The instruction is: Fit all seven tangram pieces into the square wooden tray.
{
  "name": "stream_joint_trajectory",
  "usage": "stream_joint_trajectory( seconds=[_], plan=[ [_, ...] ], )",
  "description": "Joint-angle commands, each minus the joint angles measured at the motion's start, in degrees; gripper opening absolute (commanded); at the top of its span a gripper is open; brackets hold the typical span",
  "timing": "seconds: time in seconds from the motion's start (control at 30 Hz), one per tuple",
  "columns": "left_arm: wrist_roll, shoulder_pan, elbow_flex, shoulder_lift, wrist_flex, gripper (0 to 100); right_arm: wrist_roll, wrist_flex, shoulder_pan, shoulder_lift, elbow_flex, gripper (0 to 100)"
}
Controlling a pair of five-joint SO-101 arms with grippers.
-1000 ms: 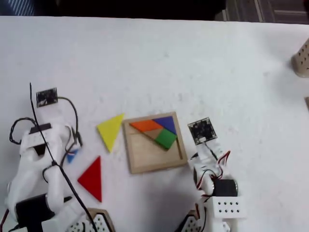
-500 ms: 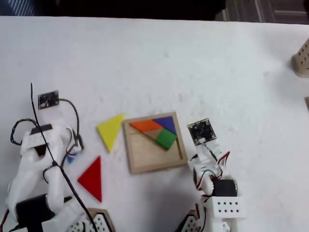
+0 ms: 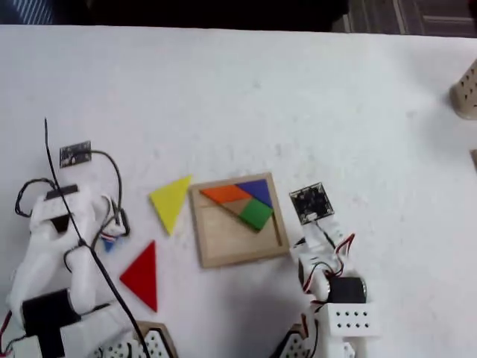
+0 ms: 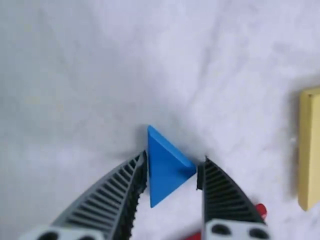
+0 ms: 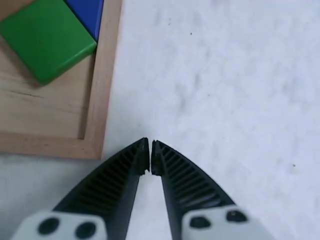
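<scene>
Seven-piece set, partly placed. Four pieces lay in the tray point(image 3: 240, 258), packed in its far right corner: orange piece point(image 3: 223, 194), blue piece, green piece and brown piece, each touching its neighbours. The rest of the tray floor was bare wood.

Loose on the white worktop point(image 3: 313, 104):
- Yellow triangle point(image 3: 171, 201), flat, just beside the tray's left rim, between the left arm and the tray.
- Red triangle point(image 3: 141, 276), flat, nearer the arm bases and apart from the tray.
- Small blue triangle point(image 4: 162, 160), between the fingers of the left end effector point(image 4: 172, 165), which was clamped on it from both sides. In the high view the arm and its cable covered most of this piece.

Right end effector point(image 5: 150, 155): fingers together, gripping nothing, above bare worktop just off the tray's near right corner.

Other: a pale pegged block point(image 3: 466, 93) at the worktop's far right edge, well apart from everything.
</scene>
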Motion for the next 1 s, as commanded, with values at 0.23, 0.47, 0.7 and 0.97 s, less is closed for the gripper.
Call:
stream_joint_trajectory(
  seconds=[0.23, 0.47, 0.7, 0.97],
  plan=[
    [-0.4, 1.0, -4.0, 6.3, 3.0, 2, 0.7, 0.2, 0.5, -0.8, -0.5, 1.8],
    [-0.4, 1.0, -4.2, 6.3, 3.1, 2, 0.7, 0.2, 0.6, -0.8, -0.5, 1.8],
    [-0.3, 1.1, -9.8, 6.2, 7.7, 2, 0.7, 0.2, 0.6, -0.8, -0.5, 1.8],
    [-0.3, 1.1, -17.2, 6.2, 15.5, 2, 0.7, 0.2, 0.6, -0.8, -0.5, 1.8]
  ],
)
